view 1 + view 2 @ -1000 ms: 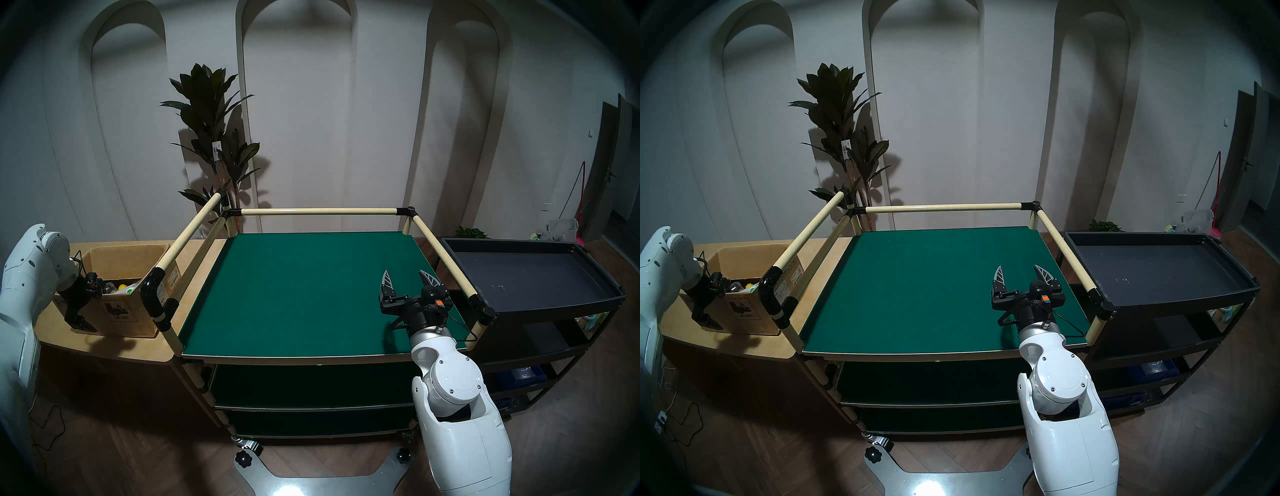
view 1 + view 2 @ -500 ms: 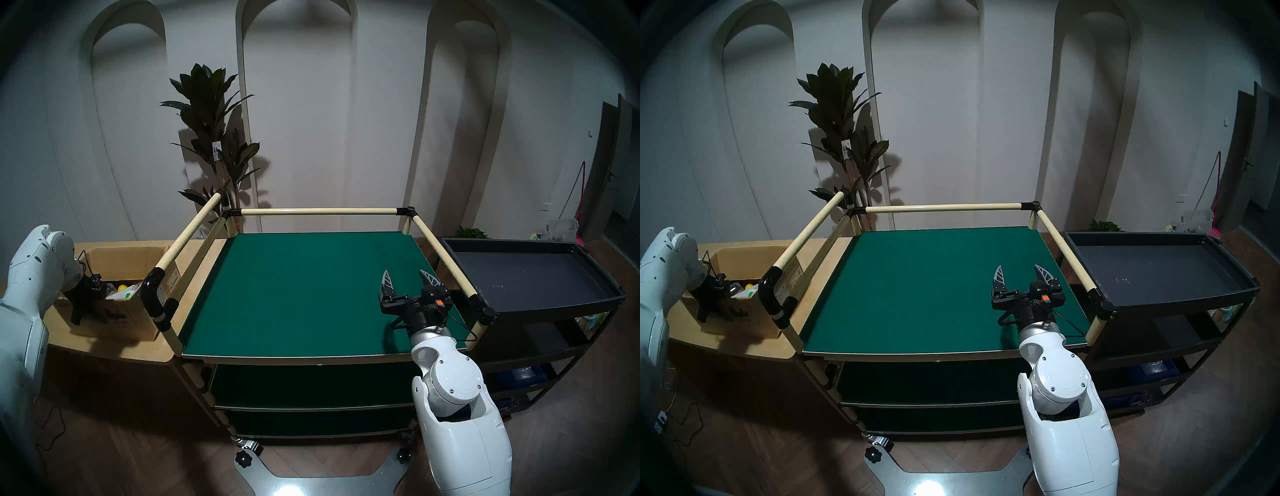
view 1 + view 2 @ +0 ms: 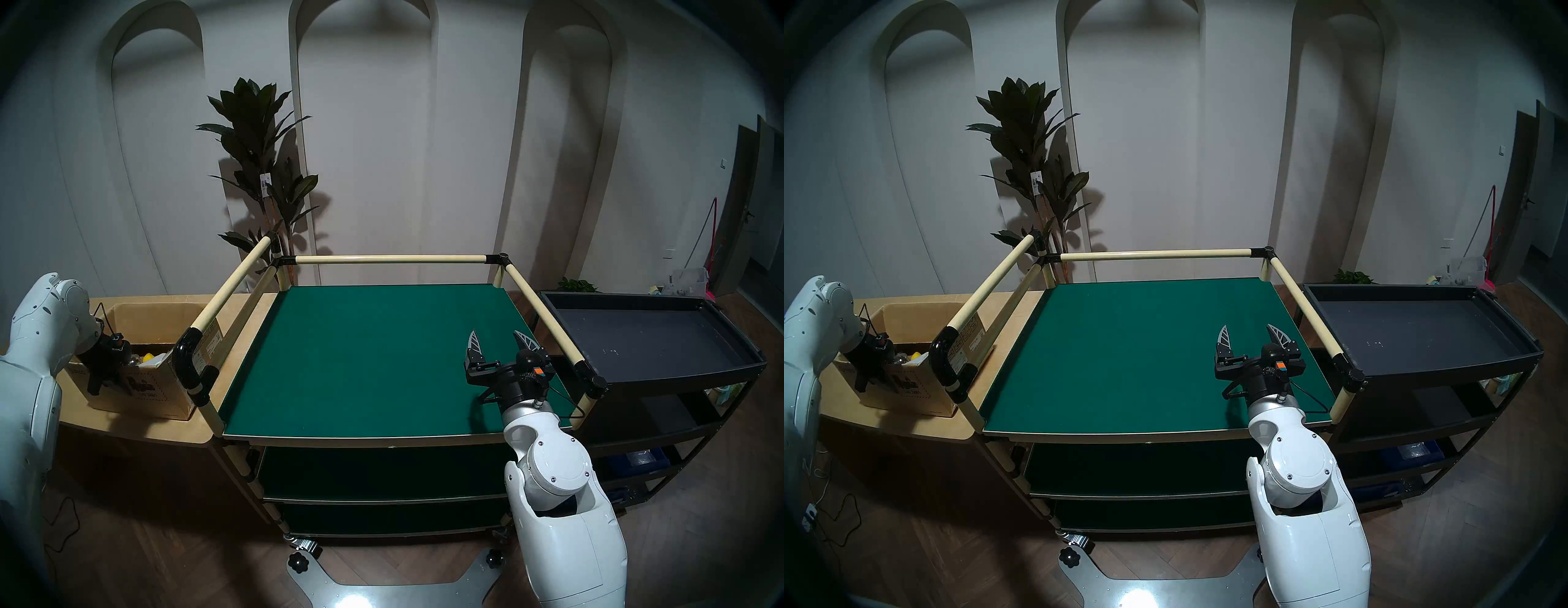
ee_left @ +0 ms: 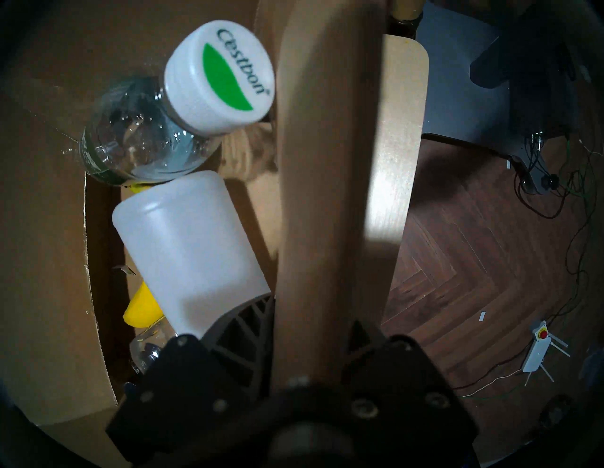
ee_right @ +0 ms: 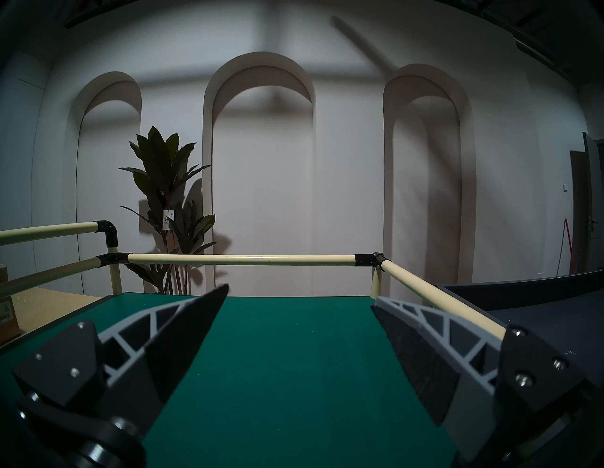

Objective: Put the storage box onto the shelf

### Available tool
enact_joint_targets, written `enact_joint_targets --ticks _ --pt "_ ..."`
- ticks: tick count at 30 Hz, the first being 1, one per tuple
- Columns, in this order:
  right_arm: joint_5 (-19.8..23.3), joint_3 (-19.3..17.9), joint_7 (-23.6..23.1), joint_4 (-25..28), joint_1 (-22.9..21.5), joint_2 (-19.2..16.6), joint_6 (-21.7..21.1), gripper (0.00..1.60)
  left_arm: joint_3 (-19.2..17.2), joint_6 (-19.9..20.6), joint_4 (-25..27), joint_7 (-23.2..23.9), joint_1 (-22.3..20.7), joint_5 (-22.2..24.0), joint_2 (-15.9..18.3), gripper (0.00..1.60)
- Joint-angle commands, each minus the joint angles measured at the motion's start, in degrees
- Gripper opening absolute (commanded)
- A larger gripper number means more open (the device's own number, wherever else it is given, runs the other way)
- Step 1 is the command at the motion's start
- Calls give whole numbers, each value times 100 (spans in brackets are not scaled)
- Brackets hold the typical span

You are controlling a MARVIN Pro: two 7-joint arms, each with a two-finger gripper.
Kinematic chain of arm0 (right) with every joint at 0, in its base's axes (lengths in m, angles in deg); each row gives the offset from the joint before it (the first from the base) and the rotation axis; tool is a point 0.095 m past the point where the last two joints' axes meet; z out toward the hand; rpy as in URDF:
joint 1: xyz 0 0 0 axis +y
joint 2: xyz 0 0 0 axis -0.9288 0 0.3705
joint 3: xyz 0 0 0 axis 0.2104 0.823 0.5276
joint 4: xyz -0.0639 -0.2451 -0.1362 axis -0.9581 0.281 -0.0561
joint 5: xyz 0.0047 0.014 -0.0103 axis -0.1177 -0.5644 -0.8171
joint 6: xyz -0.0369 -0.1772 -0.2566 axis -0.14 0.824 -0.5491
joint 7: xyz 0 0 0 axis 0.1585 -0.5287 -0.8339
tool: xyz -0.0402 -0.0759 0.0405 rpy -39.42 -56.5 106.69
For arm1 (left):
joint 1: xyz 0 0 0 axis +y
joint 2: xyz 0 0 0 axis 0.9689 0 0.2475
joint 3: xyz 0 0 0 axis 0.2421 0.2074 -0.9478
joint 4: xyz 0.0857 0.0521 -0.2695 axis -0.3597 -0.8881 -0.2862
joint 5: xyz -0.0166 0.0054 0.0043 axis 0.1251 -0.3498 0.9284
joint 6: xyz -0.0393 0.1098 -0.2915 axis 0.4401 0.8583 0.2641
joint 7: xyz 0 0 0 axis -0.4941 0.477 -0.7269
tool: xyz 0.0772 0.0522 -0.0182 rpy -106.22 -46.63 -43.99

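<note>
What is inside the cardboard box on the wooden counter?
Inside the storage box: a clear water bottle with white cap, a white plastic bottle, something yellow. What lies beneath them is hidden.

The box [image 3: 144, 388] on the left is brown cardboard with a black printed label and white stickers. Inside it lie a clear bottle [image 4: 137, 137] with a white cap [image 4: 219, 78] marked green, a white jug [image 4: 192, 245] and something yellow [image 4: 142, 309]. The shelf [image 3: 365, 361] has dark green boards, cream rails and black corner joints. The cart [image 3: 649, 339] on the right is black with a grey tray.
</note>
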Motion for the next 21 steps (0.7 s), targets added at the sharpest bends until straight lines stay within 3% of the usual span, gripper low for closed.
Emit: enact_joint_targets --ticks 1,21 --pt "3 -6 7 136 -34 6 39 160 -95 42 -69 263 -596 67 6 0" --pt "4 -7 8 151 -28 7 42 160 -81 71 -274 498 -1217 36 68 0"
